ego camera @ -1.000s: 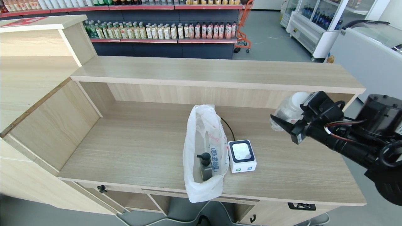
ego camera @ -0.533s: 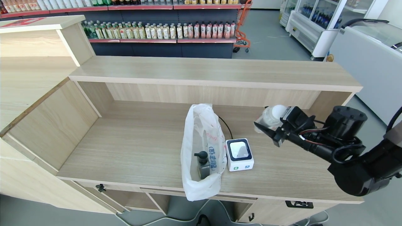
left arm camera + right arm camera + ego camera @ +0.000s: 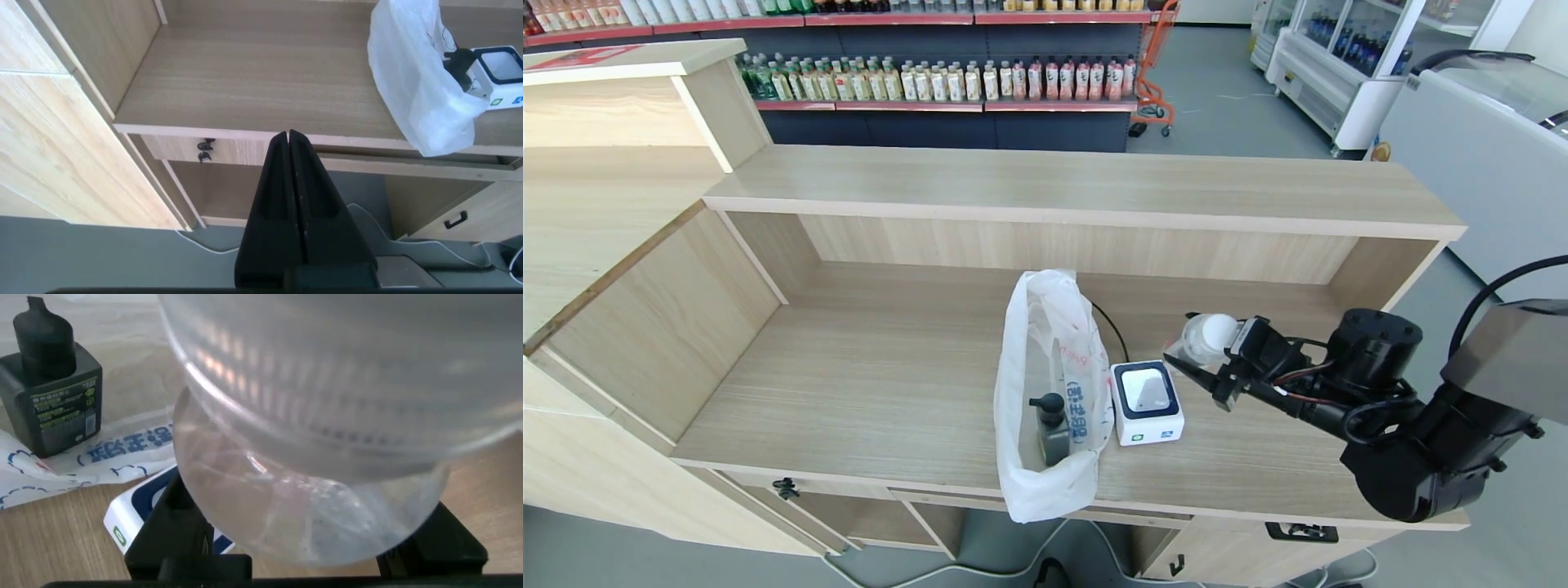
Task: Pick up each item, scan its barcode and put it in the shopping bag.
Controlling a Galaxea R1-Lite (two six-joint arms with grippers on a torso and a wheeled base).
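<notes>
wooden counter (image 3: 890, 384), right hand (image 3: 1183, 343) grasping clear jar (image 3: 1209, 333) near scanner (image 3: 1147, 402), left hand (image 3: 288, 139) clenched off counter's front

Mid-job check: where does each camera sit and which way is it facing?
Head: up high, looking down on the counter, bag and scanner; right arm holds a clear bottle.
Left wrist: above counter height, outside the counter's front edge, facing it; shut left jaws in front.
Right wrist: behind the held bottle, facing down at the scanner; right jaws flank the bottle.
All share bag and scanner.

1 shopping bag (image 3: 1031, 343), 1 pump btl (image 3: 1053, 426), 1 scanner (image 3: 1147, 400), 1 clear jar (image 3: 1202, 338), 1 counter (image 3: 874, 384)
</notes>
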